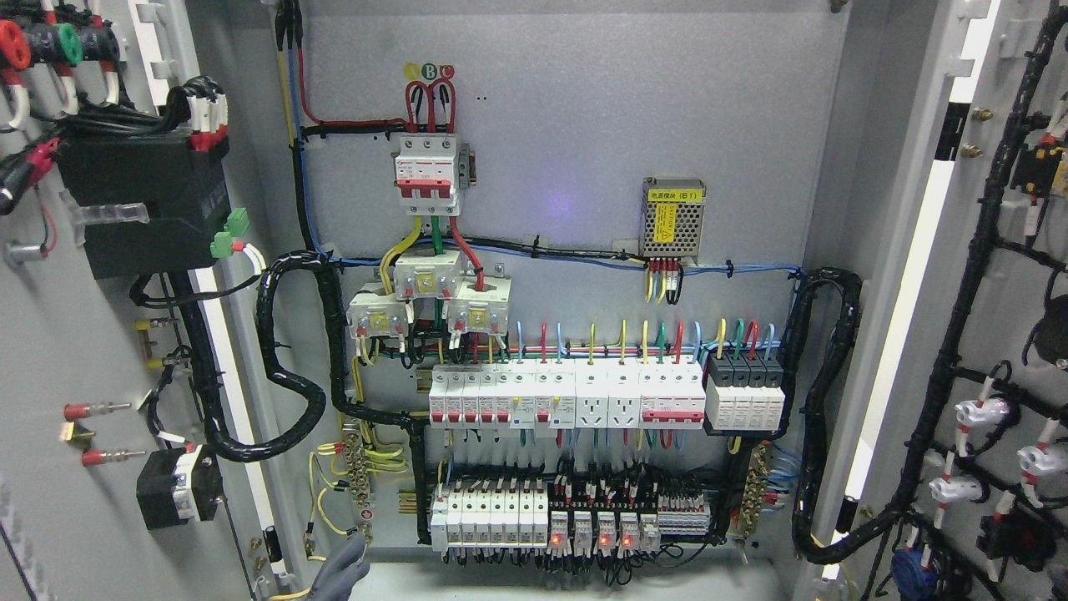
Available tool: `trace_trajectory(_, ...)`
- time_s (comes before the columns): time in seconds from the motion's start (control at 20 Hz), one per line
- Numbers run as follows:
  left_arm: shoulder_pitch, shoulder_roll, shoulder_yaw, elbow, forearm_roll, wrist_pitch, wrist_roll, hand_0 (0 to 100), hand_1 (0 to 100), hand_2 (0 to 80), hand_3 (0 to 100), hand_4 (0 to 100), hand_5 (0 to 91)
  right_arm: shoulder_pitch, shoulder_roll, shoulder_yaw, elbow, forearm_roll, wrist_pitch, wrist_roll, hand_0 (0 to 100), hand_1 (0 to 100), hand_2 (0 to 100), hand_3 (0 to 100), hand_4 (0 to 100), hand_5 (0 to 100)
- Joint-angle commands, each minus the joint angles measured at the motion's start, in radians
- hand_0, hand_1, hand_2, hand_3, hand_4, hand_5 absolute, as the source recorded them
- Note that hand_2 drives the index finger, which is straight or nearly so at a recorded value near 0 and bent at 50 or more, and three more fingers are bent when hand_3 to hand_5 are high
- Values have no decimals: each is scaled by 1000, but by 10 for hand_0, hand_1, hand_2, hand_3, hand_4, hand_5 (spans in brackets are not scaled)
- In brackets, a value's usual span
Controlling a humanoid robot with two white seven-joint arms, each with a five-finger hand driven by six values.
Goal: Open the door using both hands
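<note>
— Grey steel all round: the left door (92, 351) and the right door (993, 334) both stand swung wide at the picture's edges, the cabinet back panel (567, 150) bare to view.

— And the hands?

— One grey hand (344, 569) shows at the bottom edge, left of the middle, near the lower breaker row (488, 517). Its fingers point up, held loosely together, gripping nothing. I cannot tell which arm it belongs to.

backdrop: grey metal back panel (567, 150) | light: faint violet glow mid-panel, bright white strips (909, 309) along right edge | floor: pale cabinet base (584, 580)
</note>
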State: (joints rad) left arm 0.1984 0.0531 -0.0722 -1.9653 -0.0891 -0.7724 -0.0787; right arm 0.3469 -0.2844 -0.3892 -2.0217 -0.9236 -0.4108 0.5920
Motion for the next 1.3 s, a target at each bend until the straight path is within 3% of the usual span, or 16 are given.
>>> trace_trajectory(0.0, 142, -7, 48, -52, 8, -536, -1, 0, 0, 0, 0, 0, 0, 17, 2, -74, 32, -18, 0, 5, 0, 0, 0, 0, 0, 0)
trace_trajectory(0.15, 158, -10, 64, -52, 17, -577, 0, 0, 0, 0, 0, 0, 0, 33, 2, -91, 32, -53, 0, 5, 0, 0, 0, 0, 0, 0)
trace_trajectory(0.5, 185, 11, 235, -46, 166, -579, -1, 0, 0, 0, 0, 0, 0, 83, 4, -122, 48, -104, 0, 5, 0, 0, 0, 0, 0, 0)
trace_trajectory(0.75, 185, 63, 339, -38, 262, -579, -3, 0, 0, 0, 0, 0, 0, 93, 5, -137, 74, -116, 0, 5, 0, 0, 0, 0, 0, 0)
trace_trajectory(0.95, 184, 93, 492, -18, 354, -577, -3, 0, 0, 0, 0, 0, 0, 96, 7, -142, 81, -132, 0, 5, 0, 0, 0, 0, 0, 0)
trace_trajectory(1.25, 171, 206, 641, 112, 450, -577, -3, 0, 0, 0, 0, 0, 0, 96, 7, -142, 106, -144, 1, 5, 0, 0, 0, 0, 0, 0)
